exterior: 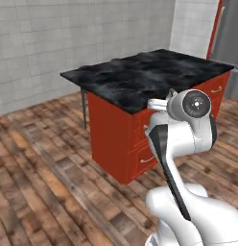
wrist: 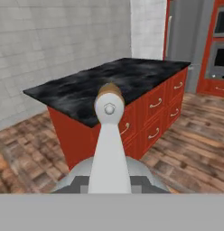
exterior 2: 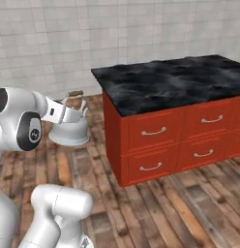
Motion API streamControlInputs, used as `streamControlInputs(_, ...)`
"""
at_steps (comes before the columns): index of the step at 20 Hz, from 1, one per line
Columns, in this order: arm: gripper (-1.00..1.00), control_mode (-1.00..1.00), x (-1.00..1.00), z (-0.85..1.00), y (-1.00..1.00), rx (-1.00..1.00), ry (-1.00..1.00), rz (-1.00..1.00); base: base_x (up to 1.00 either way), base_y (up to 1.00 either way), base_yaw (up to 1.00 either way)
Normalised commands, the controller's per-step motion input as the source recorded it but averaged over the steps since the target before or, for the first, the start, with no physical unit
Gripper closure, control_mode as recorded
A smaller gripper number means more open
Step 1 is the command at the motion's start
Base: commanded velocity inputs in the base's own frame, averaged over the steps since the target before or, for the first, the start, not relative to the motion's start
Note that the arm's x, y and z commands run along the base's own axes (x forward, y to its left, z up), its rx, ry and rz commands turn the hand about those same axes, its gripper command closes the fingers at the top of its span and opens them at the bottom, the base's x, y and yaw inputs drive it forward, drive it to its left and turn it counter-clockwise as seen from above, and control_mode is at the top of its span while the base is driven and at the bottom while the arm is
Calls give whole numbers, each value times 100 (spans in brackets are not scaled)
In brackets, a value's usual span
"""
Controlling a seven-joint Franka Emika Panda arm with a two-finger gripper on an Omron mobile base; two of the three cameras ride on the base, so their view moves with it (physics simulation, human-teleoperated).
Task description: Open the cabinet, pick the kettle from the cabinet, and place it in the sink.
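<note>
In the left base view the arm's white wrist and shoulder are seen low on the right, in front of a red island [exterior: 111,144] topped with a black marbled slab [exterior: 145,77]. Wood flooring [exterior: 44,168] lies all around it, and a pale tiled wall [exterior: 68,38] is seen behind.

In the right base view the kettle [exterior 2: 69,131] is carried at the far left, clear of the floor and just left of the island's near corner. The gripper [exterior 2: 73,103] is closed on the kettle's arched handle from the side, and the squat body hangs directly below the hand. The handle's brown top is seen just above the fingers; the spout's direction cannot be told. The forearm is held roughly level, reaching forward from the shoulder, with the elbow tucked close to the base.

In the hand view the handle [wrist: 109,135] is seen as a pale strip running straight up the middle from the kettle's rounded top at the bottom, so its long axis lies in line with the hand. Beyond it lie the island's drawers [wrist: 159,117] with short silver pulls.

The sink is not found among the things ahead, so its direction from the hand cannot be given. As a judgement, the carry is under way and the base must be brought round to the sink before any lowering. The cabinet's state cannot be told.
</note>
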Motion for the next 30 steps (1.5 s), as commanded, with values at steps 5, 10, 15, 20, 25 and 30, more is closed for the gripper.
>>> streamControlInputs(5, 100, 100, 0, 0, 0, 0, 0, 0, 22, -1, 61)
streamControlInputs(10, 100, 100, 0, 0, 0, 0, 0, 0, 42, 1, 46)
streamControlInputs(15, 100, 100, 0, 0, 0, 0, 0, 0, 54, 0, 39)
streamControlInputs(20, 100, 100, 0, 0, 0, 0, 0, 0, 62, 0, 30)
streamControlInputs(25, 100, 100, 0, 0, 0, 0, 0, 0, 66, -6, 19)
streamControlInputs(30, 100, 100, 0, 0, 0, 0, 0, 0, 67, -8, 18)
